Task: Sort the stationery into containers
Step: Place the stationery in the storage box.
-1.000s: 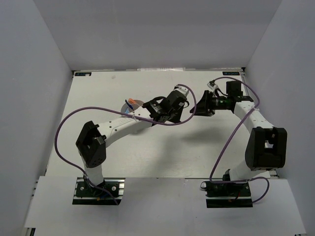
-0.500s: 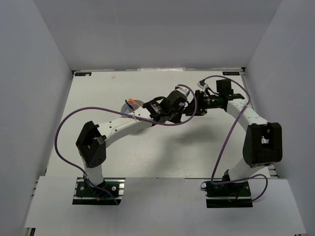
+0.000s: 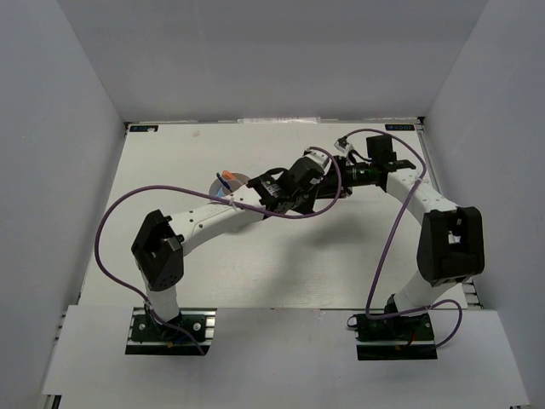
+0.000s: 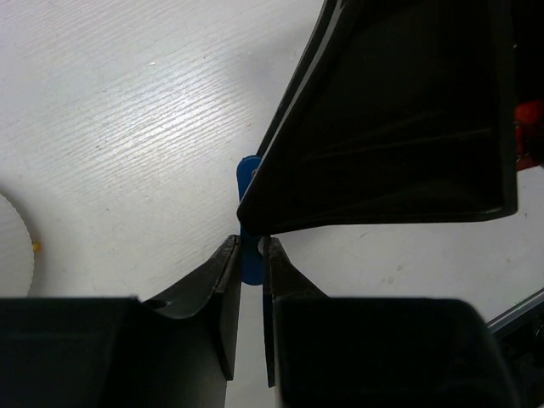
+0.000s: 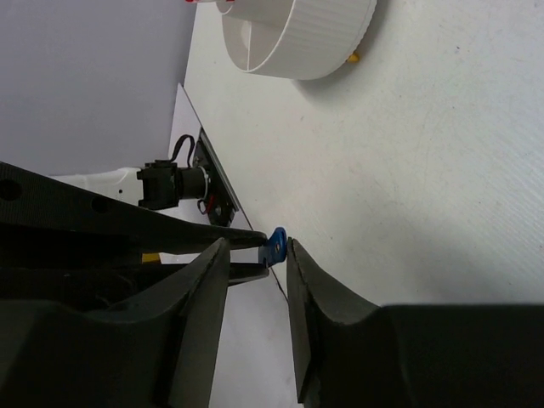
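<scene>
My left gripper (image 4: 250, 244) is shut on a small dark-blue piece (image 4: 248, 180) and holds it above the table. In the right wrist view the piece (image 5: 274, 246) sticks out of the left gripper's fingers (image 5: 170, 231). My right gripper (image 5: 255, 248) is open, with its jaws on either side of the piece; one finger (image 5: 299, 268) is very close to it. In the top view both grippers meet at mid-table, the left (image 3: 324, 179) and the right (image 3: 335, 174); the piece is hidden there. The round white tub (image 5: 297, 34) stands to the left (image 3: 228, 181), partly behind the left arm.
An orange piece (image 3: 225, 178) and a blue one stick up at the tub. A tiny yellow bit (image 5: 354, 58) lies by the tub's wall. Something red (image 4: 529, 127) shows at the right edge of the left wrist view. White walls enclose the table.
My right gripper has swung left toward the left gripper and now brackets the blue piece. The left arm has barely moved.
</scene>
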Robot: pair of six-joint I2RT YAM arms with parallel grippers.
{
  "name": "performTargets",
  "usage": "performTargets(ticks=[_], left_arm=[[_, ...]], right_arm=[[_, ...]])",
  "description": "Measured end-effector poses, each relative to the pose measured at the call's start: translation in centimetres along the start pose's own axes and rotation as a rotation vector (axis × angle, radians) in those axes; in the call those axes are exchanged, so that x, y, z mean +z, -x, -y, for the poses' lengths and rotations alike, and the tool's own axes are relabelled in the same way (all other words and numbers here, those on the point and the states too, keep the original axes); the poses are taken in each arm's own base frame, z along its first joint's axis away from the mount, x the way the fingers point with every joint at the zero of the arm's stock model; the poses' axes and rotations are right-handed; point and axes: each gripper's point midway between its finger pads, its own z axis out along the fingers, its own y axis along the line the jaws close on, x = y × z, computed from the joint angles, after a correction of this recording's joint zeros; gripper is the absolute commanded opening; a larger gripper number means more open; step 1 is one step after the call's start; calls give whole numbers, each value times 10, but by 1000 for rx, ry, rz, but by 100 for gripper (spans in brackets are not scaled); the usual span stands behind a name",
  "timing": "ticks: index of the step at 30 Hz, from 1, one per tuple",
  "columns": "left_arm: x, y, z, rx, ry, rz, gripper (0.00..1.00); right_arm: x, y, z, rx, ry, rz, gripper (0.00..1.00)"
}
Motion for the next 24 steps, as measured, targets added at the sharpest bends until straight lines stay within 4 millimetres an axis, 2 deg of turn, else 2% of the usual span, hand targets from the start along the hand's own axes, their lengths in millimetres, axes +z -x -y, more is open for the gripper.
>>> performTargets(ticks=[5, 6, 7, 8, 9, 10, 12, 13, 17, 19, 22, 24], left_arm=[[0, 0, 0, 0, 0, 0, 0], [0, 0, 0, 0, 0, -1, 0], [0, 0, 0, 1, 1, -1, 0], [0, 0, 0, 1, 2, 0, 2], [0, 0, -1, 1, 3, 2, 9], [0, 0, -1, 2, 4, 1, 32], [-1, 0, -2, 9, 4, 2, 65], [-2, 0, -2, 11, 1, 2, 97], [-10, -4, -8, 10, -7, -3, 98], [-25, 0, -18, 8, -11, 12, 98], [-62, 22, -32, -1, -39, 91, 98], [-100, 48, -41, -14, -67, 192, 98]], right_arm=[[6, -3, -2, 0, 7, -15, 17], [7, -3, -2, 1, 7, -18, 8], [8, -3, -1, 0, 7, -19, 4], [9, -3, 1, 0, 2, -18, 0], [9, -2, 2, 3, 1, -18, 0], [9, -2, 2, 4, 1, -18, 0], [9, -2, 2, 3, 2, -18, 0], [9, -2, 1, -1, 3, -18, 0], [7, 2, 1, -38, -13, -15, 0], [5, 7, 0, -65, -26, -5, 0], [-2, 14, -2, -104, -57, 27, 0], [-6, 20, -8, -150, -68, 61, 0]])
